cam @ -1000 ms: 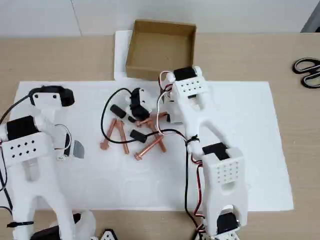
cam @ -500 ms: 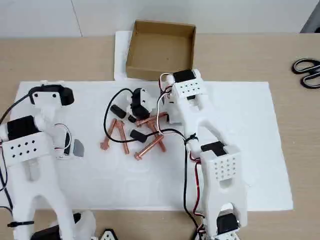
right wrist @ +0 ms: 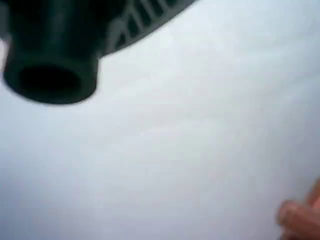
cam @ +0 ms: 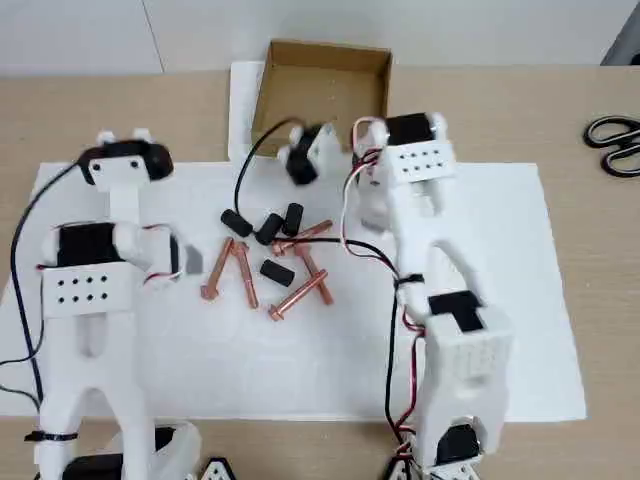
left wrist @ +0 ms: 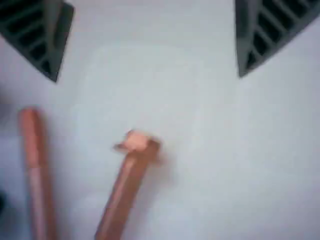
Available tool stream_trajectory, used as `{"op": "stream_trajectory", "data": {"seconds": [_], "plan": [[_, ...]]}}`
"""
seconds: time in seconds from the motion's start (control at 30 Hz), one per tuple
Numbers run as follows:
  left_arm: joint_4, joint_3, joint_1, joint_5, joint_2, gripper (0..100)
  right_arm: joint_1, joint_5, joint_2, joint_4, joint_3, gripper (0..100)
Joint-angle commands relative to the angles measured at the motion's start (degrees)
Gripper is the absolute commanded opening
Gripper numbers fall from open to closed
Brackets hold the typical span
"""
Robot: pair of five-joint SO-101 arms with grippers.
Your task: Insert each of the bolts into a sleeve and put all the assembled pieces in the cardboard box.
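Several copper bolts [cam: 300, 292] lie in a loose pile on the white sheet [cam: 480, 230], with black sleeves [cam: 268, 228] among them. My right gripper [cam: 303, 165] hangs above the sheet just in front of the cardboard box [cam: 320, 95], shut on a black sleeve [right wrist: 50, 72] whose hollow end faces the wrist camera. My left gripper [cam: 185, 260] is open just left of the pile. In the left wrist view its dark fingers [left wrist: 260, 35] stand wide apart above a bolt [left wrist: 131, 165] lying head-up on the sheet, with a second bolt [left wrist: 32, 165] beside it.
Scissors [cam: 615, 140] lie on the wooden table at the far right. The right arm's black cable [cam: 355, 250] trails across the pile. A bolt end [right wrist: 300, 215] shows below the held sleeve.
My right gripper rose from the pile and moved back toward the box with a black sleeve in it. My left arm swung right, bringing its gripper up beside the bolts.
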Motion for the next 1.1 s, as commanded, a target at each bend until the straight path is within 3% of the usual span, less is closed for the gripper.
{"op": "stream_trajectory", "data": {"seconds": [0.0, 0.13, 0.23, 0.4, 0.57, 0.7, 0.73, 0.83, 0.9, 1.07], "plan": [[-0.97, -3.38, 4.31, 11.16, -1.23, 22, 1.63, -8.7, -10.95, 0.48, -2.73, 1.4], [-1.76, -3.12, 9.14, 17.67, -0.44, 22, 3.91, -19.34, -16.13, 0.04, -2.64, 1.3], [-4.31, -3.21, 10.02, 18.46, 2.81, 22, 6.81, -26.55, -18.24, -0.31, -2.64, 1.3], [-4.75, -4.09, 11.96, 19.69, 13.71, 20, 8.84, -29.63, -18.51, -0.04, -2.55, 1.3], [2.73, -14.55, 13.89, 0.09, 25.41, 18, 8.84, -29.71, -17.8, 0.13, -2.55, 1.3], [12.04, -27.38, 15.21, -28.22, 28.31, 18, 8.92, -29.71, -16.92, 0.22, -2.55, 1.3], [11.78, -29.41, 15.38, -31.47, 28.31, 18, 8.92, -29.71, -16.75, 0.4, -2.55, 1.3], [11.96, -34.33, 16.0, -32.18, 27.08, 18, 9.01, -29.63, -16.84, 1.36, -2.55, 1.3], [11.87, -33.45, 20.13, -33.05, 26.9, 18, 9.89, -29.45, -16.84, 1.36, -2.55, 1.2], [10.11, -27.47, 30.07, -25.85, 30.42, 18, 12.53, -29.36, -16.57, 0.92, -2.55, 1.2]]}}
